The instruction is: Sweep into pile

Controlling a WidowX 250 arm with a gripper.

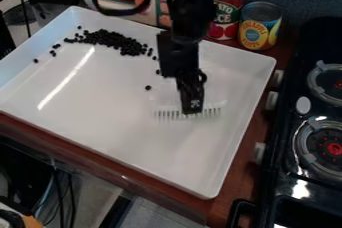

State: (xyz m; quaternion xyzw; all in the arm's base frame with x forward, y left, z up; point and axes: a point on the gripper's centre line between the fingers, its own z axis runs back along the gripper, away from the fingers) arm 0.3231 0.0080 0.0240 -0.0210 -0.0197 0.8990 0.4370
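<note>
- Black gripper (192, 108), pointing down over the right half of the tray as I look at it, its fingers closed on a brush
- Pale, partly see-through brush (211, 111) in the gripper, held crosswise with its row of bristles facing the near side of the tray; I cannot tell whether the bristle tips touch the surface
- Black robot arm (191, 4) above it, coming down from the top edge of the view
- Large white tray (120, 132) under the brush, square-cornered with a raised rim, set at an angle on a brown wooden surface (234, 174)
- Small black pieces (113, 40), like beads or beans, gathered in a long, uneven heap toward the upper left of the tray, well apart from the brush
- Some strays around the heap: a few off its left end, a few between it and the arm, and a lone piece (148, 87) nearer the brush
- Two cans just beyond the tray's far rim, to the right of the arm: one with a red and green label (226, 19), and beside it one with a yellow and blue label (258, 28)
- Black stove (284, 169) along the right side, with two round burners, one farther back (330, 84) and one nearer me (327, 147), each showing red at its centre
</note>
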